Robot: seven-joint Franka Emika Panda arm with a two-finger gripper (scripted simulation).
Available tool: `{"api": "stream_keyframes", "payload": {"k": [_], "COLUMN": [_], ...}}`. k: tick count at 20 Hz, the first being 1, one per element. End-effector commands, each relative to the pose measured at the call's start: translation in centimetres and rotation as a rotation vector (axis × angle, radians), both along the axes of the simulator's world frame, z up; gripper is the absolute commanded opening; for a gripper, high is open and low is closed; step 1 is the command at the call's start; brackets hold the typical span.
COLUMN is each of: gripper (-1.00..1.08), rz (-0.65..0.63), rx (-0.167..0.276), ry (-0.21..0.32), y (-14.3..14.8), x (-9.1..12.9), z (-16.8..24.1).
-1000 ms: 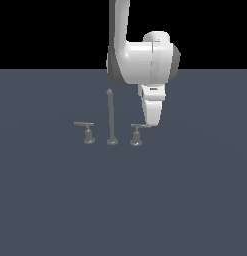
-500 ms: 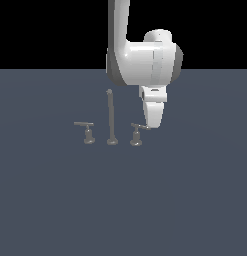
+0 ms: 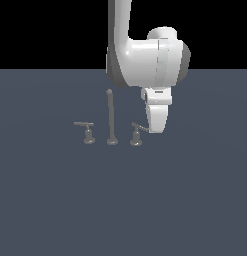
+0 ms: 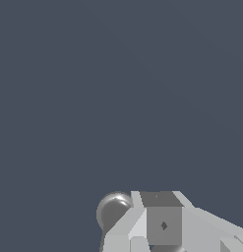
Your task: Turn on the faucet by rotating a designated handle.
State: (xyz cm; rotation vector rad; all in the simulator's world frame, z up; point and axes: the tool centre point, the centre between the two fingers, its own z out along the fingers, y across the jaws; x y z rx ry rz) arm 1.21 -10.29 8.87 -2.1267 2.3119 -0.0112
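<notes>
The faucet is a dull grey set in the exterior view, with a tall thin spout rod [image 3: 110, 117] in the middle. The handle [image 3: 137, 133] stands to the exterior view's right of the spout, its thin bar slanting toward my gripper [image 3: 155, 129]. My gripper hangs low at the bar's outer end, touching or nearly touching it, with its fingers [image 4: 163, 224] together and nothing held. In the wrist view a rounded grey metal part [image 4: 112, 209] shows right beside the fingers. The twin lever [image 3: 86, 131] sits to the spout's left, away from my gripper.
The faucet pieces stand on a flat dark grey-blue floor [image 3: 123, 200]. My white arm [image 3: 145, 62] rises above and behind the handle.
My gripper has shifted slightly toward the exterior view's right and a little lower beside the handle. The handle's bar now looks slightly slanted.
</notes>
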Motion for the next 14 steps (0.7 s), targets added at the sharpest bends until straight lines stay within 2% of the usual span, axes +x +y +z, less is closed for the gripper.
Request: {"api": "stream_keyframes", "payload": {"k": [1,9,10,11,14], "gripper": [-1.00,-1.00,-1.00,-1.00,-1.00], "rz": [0.005,0.015,0.015,-0.020,-0.007], "rx": [0.001,0.005,0.005,-0.004,-0.001], "ry": [0.001,0.005,0.005,0.000,0.002], "y": [0.9,4.4,4.4,1.8,4.2], "x": [-0.3,-2.2,-2.2,-2.0,-1.6], "z": [0.0,0.0,0.0,0.0,0.0]}}
